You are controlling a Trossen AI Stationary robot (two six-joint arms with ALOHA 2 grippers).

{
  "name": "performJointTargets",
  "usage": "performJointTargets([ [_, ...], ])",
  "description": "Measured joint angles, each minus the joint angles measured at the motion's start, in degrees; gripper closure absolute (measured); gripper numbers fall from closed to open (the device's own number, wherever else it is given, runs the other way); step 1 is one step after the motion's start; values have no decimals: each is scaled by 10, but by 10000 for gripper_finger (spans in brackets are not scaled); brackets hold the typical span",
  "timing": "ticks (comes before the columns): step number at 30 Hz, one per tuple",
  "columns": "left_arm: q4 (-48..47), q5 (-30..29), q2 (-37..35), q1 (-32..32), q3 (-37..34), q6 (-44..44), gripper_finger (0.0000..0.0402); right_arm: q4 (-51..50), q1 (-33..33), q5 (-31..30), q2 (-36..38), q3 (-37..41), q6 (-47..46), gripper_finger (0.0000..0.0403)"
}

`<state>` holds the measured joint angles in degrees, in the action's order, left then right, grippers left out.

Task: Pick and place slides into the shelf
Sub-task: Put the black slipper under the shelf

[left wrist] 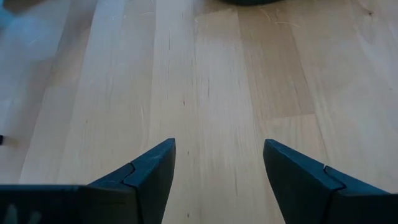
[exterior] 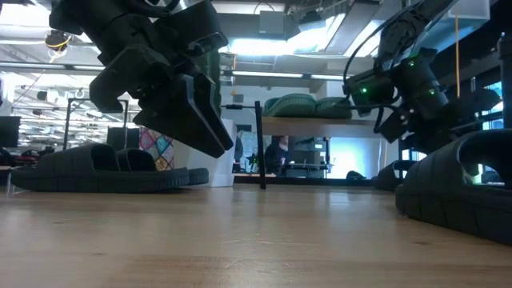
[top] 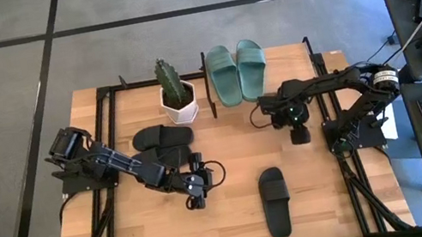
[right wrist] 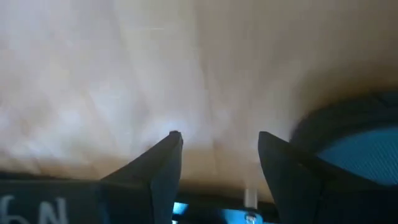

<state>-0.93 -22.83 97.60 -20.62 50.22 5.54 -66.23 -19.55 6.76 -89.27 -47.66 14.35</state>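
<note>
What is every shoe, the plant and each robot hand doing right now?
Sage-green foam slide pair: side by side on the small wooden shelf.
Black foam slide pair: flat on the table, beside the left arm.
Single black foam slide: alone on the table, untouched.
Potted cactus in its white pot: upright.
Left gripper: fingers open, empty.
Right gripper: fingers open, empty.
</note>
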Motion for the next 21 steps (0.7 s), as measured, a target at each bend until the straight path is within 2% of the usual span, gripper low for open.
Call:
performJointTargets([
  [3, 0, 0, 0, 0, 0, 0, 166, -10, 3, 5, 0, 0, 34, 192],
  [8, 0, 0, 0, 0, 0, 0, 166, -41, 3, -26, -2, 0, 88, 192],
  [21, 0, 0, 0, 0, 0, 1, 166, -20, 3, -30, -2, 13, 228, 192],
])
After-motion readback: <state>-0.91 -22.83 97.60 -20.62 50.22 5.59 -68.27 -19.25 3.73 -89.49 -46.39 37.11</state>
